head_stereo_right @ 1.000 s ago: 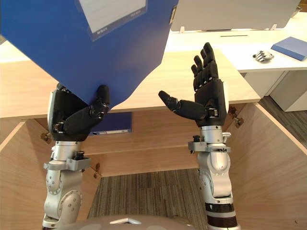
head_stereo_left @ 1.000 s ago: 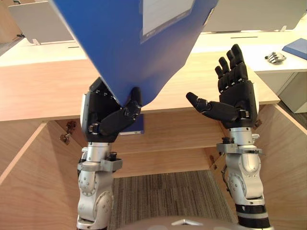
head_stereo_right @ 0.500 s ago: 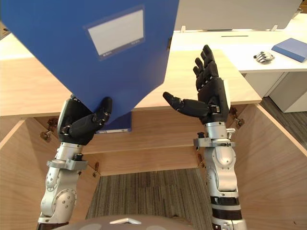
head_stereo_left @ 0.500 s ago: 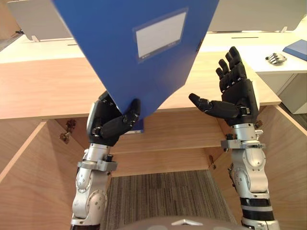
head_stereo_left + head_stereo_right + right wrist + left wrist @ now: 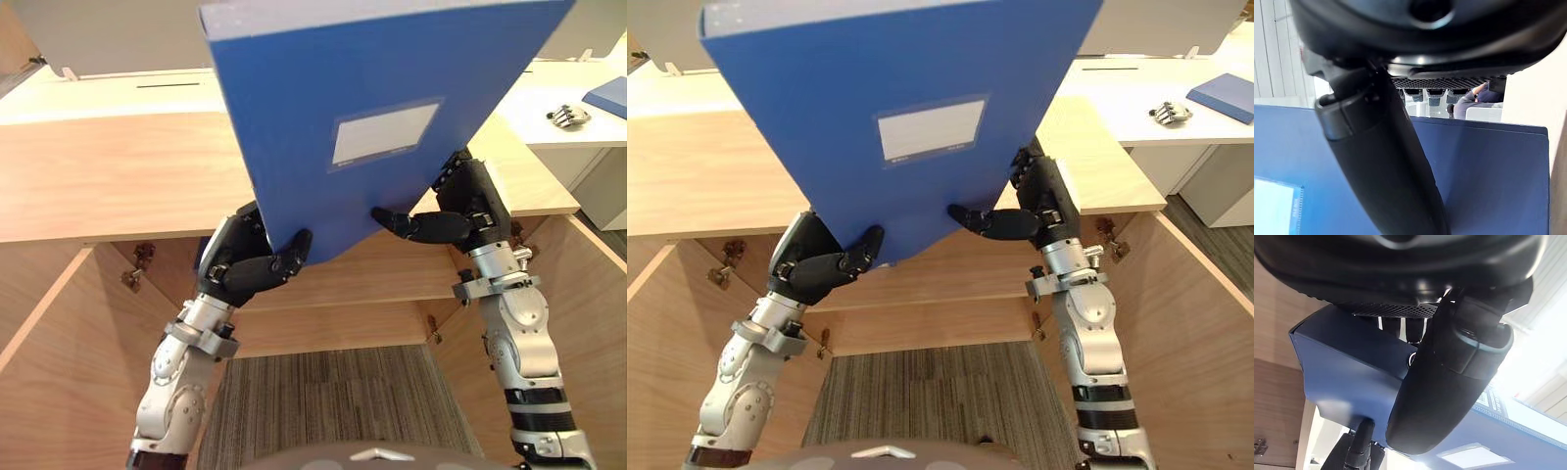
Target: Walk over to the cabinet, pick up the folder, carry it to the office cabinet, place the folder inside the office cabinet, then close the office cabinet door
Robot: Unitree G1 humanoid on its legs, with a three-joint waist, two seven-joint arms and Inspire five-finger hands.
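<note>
So the big blue rigid folder (image 5: pixel 377 88) has a white label (image 5: pixel 384 132) in a clear pocket on its front and a pale grey top edge. It's up in the air, tilted with the right side higher, in front of the light wooden cabinet (image 5: pixel 108 176), over the front edge of the cabinet's top.

Only the left hand has it by the bottom. The left hand (image 5: pixel 245 269) is clamped on the lower left corner, thumb (image 5: pixel 291 253) curled onto the front face and fingers wrapped behind. The right hand (image 5: pixel 470 201) is still open around the lower right edge, with its thumb (image 5: pixel 407 223) lying flat across the front and the fingers going behind. Both forearms angle up and inward from below.

The cabinet doors (image 5: pixel 49 392) are swung wide open over grey striped carpet (image 5: pixel 333 401). A smaller blue folder (image 5: pixel 607 96) lies on the white desk (image 5: pixel 549 93) at the far right.
</note>
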